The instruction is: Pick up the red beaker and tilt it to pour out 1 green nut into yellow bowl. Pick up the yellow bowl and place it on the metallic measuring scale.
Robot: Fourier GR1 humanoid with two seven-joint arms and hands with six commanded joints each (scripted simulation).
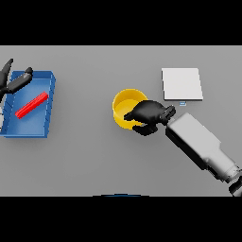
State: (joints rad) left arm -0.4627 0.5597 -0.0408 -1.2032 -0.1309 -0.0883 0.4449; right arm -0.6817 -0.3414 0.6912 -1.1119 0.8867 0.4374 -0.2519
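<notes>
The yellow bowl stands on the grey table near the middle. My right hand lies over its right rim, fingers curled round the edge, and hides part of the bowl. The metallic measuring scale is a pale square plate behind and to the right of the bowl. A red object lies slanted in the blue tray at the far left; whether it is the beaker I cannot tell. My left hand hovers over the tray's back left corner with straight fingers. No green nut is visible.
The blue tray sits near the table's left edge. A small pale mark lies just in front of the scale. My right forearm stretches in from the lower right.
</notes>
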